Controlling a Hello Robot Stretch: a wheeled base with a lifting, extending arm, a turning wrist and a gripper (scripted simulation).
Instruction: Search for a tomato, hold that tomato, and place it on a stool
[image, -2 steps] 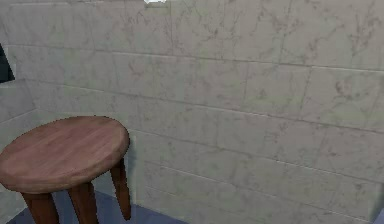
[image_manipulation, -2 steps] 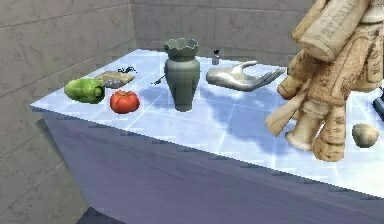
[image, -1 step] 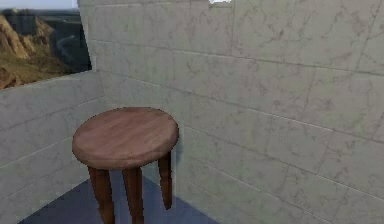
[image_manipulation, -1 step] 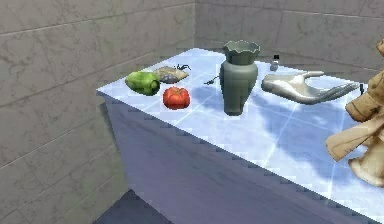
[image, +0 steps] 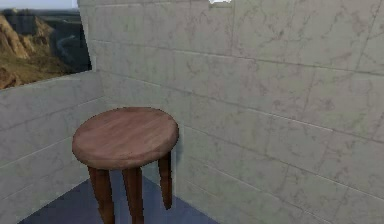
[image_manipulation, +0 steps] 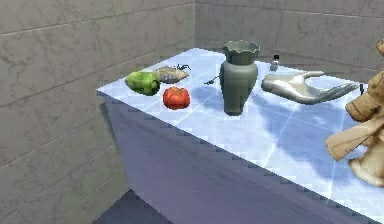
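The tomato (image_manipulation: 176, 96) sits on the pale blue tiled counter (image_manipulation: 262, 132) in the arm side view, close to the counter's near edge and toward its left corner. A green pepper (image_manipulation: 143, 82) lies just beside it on the left, and a tall grey-green vase (image_manipulation: 239, 77) stands near it on the right. The tomato is round, so it has no long axis to line up with. What matters for the next move is that it lies left of that view's middle, so the reach would probably have to shift toward the left before going out to it, while keeping clear of the vase. I cannot tell the state of the gripper from these views. The round wooden stool (image: 125, 137) stands in the forward view against a corner of tiled walls, with its seat bare, so the placing step is judged not yet done
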